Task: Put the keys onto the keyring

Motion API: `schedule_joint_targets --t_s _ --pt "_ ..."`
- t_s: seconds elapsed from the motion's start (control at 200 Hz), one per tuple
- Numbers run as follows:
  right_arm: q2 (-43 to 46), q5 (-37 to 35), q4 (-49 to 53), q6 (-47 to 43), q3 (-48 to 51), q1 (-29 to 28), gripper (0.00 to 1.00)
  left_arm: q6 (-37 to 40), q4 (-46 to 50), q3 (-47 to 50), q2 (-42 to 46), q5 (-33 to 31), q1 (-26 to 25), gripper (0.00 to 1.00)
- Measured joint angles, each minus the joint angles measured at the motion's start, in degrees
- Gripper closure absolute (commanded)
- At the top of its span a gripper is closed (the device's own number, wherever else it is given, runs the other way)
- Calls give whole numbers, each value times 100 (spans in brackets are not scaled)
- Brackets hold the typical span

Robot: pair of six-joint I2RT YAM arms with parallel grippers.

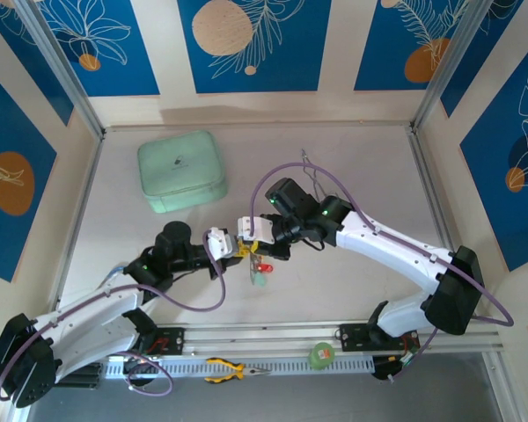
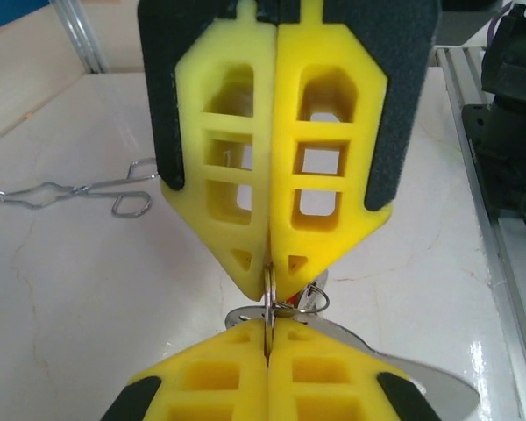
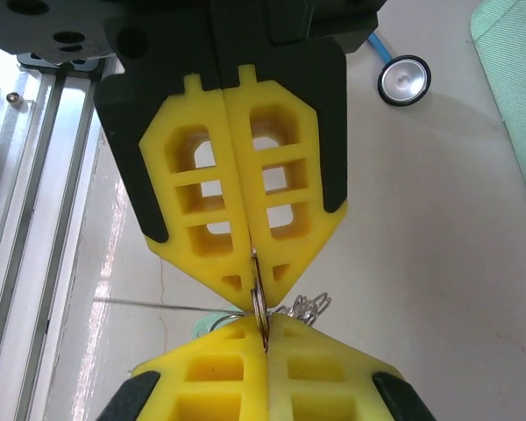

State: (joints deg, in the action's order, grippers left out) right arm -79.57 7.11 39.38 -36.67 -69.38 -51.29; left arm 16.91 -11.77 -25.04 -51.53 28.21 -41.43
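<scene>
The keyring (image 2: 269, 294) is a thin grey metal loop, seen edge-on and held up off the table. My left gripper (image 2: 269, 340) is shut on its near edge, and my right gripper (image 2: 270, 261) is shut on it from the opposite side, fingertips almost touching. In the right wrist view my right gripper (image 3: 265, 338) and left gripper (image 3: 252, 263) pinch the same keyring (image 3: 259, 298). From above, the left gripper (image 1: 236, 248) and right gripper (image 1: 251, 241) meet mid-table. Keys hang below them on a red tag (image 1: 265, 267) and a pale green tag (image 1: 260, 281). A small wire ring (image 2: 314, 298) dangles beside the loop.
A mint green case (image 1: 182, 170) lies at the back left. Thin silver tongs (image 1: 312, 170) lie behind the right arm, the same tongs (image 2: 70, 191) on the table. Yellow-handled pliers (image 1: 233, 370) and a green roll (image 1: 321, 354) rest on the front rail. A blue stethoscope lies nearby.
</scene>
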Motion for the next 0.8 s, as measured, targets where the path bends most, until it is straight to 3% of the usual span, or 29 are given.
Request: schedule_joint_targets --t_s 0.055,0.16,0.275,0.445,0.8 --pt "52 120 -101 63 55 81 74 -9 -33 0 22 22 0 100" --pt "472 619 -614 404 525 400 71 -118 -286 46 83 66 0 100" --pt "955 1158 -1126 798 1027 752 71 -400 -868 262 98 192 0 100" --pt "1054 1690 -1668 1161 1338 820 71 -809 -1609 533 -20 332 0 100" --pt "953 2022 -2127 1445 1401 824 79 -1215 -2490 702 -238 509 0 100"
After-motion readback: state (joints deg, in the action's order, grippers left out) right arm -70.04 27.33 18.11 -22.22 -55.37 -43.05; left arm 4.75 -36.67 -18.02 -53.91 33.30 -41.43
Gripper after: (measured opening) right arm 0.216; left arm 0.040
